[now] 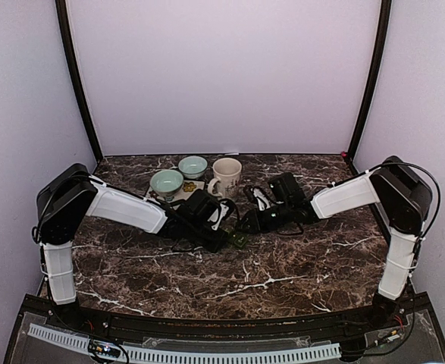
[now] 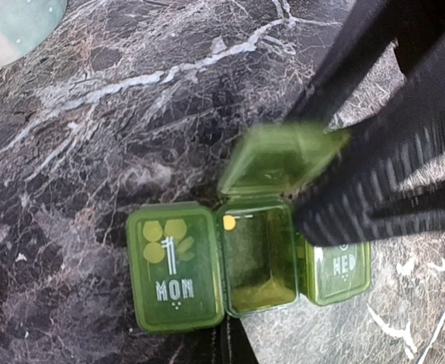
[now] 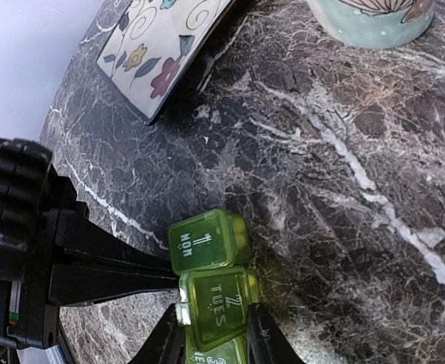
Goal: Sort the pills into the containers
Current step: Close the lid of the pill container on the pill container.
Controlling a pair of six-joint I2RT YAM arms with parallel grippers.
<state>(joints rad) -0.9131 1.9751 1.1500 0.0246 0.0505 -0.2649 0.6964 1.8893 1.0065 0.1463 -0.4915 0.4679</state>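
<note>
The right gripper (image 3: 216, 322) has its jaws part-way open, with nothing seen pinched between them. Its fingers stand either side of the raised lid (image 2: 279, 155). Whether they touch it cannot be told.

The left gripper (image 3: 158, 267) is fully closed and empty. Its tip is against the side of the pill box (image 2: 175, 303) at the Monday/Tuesday seam, which reads as a brace.

The pill box lies on the worktop (image 2: 93, 136) between the two arms.
- The Monday cell (image 2: 175, 262) is closed.
- The Tuesday cell (image 2: 258, 262) is open, its lid hinged up at 12 o'clock in the left wrist view. One yellow pill (image 2: 229, 222) sits in its 11 o'clock corner.
- The Wednesday cell (image 2: 343, 269) is partly hidden under a right finger.

In the top view, outward from the box:
- the tile (image 1: 189, 186) is at 11 o'clock, with painted flowers on it;
- the mug (image 1: 226, 176) is at 12 o'clock;
- the two bowls (image 1: 167, 182) are at 10 to 11 o'clock.

Judgement: the step in hand is filling the Tuesday cell.
- Lift the right gripper straight up before swinging toward 11 o'clock, because a sideways exit would likely knock the lid closed or drag the box.
- Hold the left brace in place, pushing sideways only and not downward.
- Release each pill low, over the centre of the cell.
</note>
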